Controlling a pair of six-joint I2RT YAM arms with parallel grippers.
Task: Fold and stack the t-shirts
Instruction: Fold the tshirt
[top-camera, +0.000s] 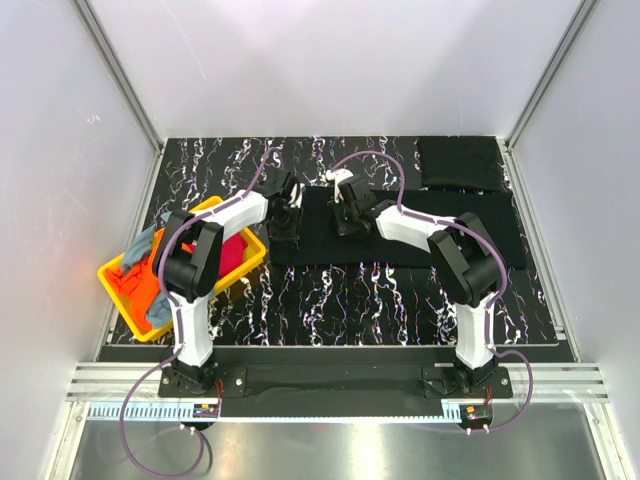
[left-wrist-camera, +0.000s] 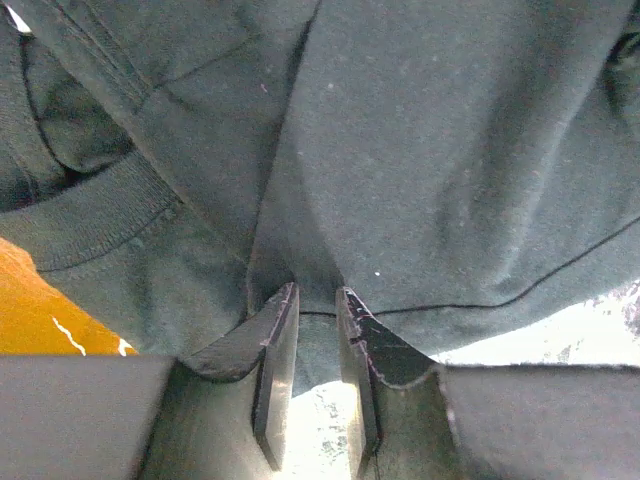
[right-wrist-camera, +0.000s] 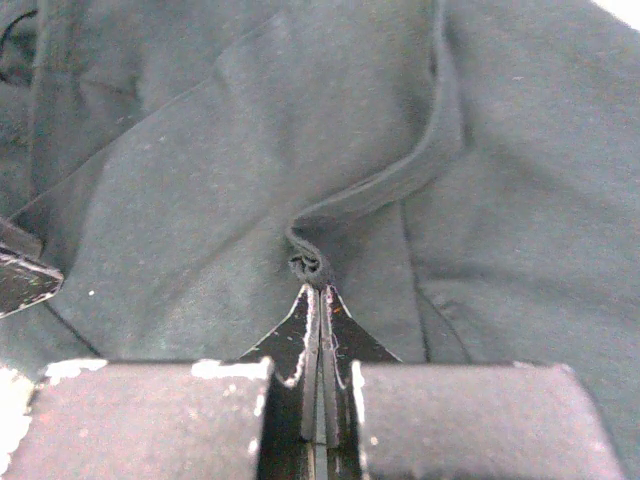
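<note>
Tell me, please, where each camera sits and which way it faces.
Top external: above and behind the bases, looking down on the table; the left arm and right arm show.
Left wrist: on the left arm, facing the black t-shirt; left end effector shows.
Right wrist: on the right arm, facing that shirt; right end effector shows.
Shared: both wrist views show the t-shirt.

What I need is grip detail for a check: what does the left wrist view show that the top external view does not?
Only left wrist: the left gripper slightly open at the hem of the dark green cloth t-shirt, and its ribbed collar. Only top external: the yellow plastic bin of clothes and a folded black garment at the far right. Both: that t-shirt and gripper.
</note>
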